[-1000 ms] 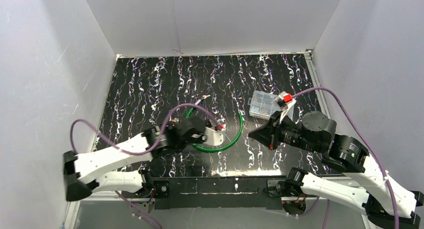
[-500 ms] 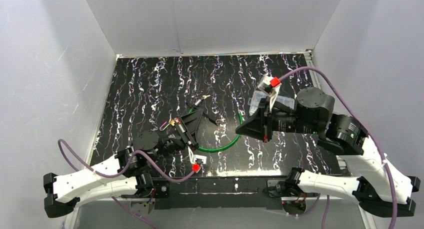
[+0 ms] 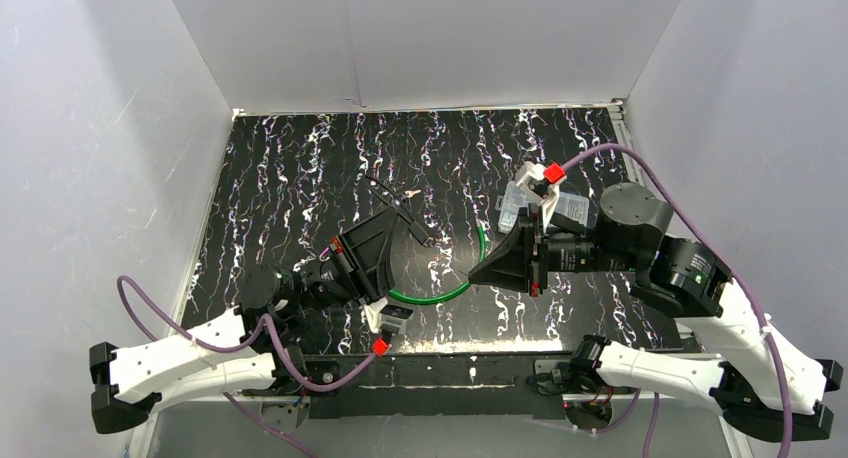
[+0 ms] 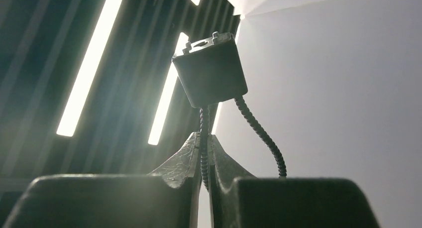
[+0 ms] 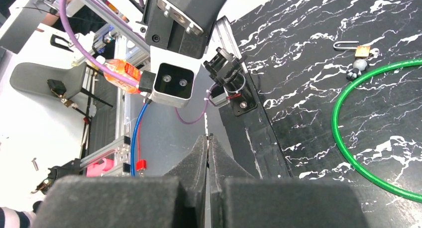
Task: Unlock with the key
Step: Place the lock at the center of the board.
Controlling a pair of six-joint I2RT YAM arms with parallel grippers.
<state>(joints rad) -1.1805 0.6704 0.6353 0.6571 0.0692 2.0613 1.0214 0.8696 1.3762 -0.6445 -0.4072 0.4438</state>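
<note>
Between white walls (image 3: 420,38), black white-veined tabletop (image 3: 290,178) with brass padlock (image 5: 363,51)

A clear plastic box (image 3: 511,218) sits on the black marbled mat (image 3: 300,168), near a green hoop (image 3: 450,293).

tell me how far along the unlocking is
Done: nothing I can confirm; the padlock lies on the mat, whether locked is unclear. In hand: a black cord on the left, a thin key on the right; left gripper and right gripper are both shut, away from the padlock. Left: seemingly the whole unlocking.

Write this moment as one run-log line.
left tool: shut on black cord | right tool: shut on thin key | padlock: on table
</note>
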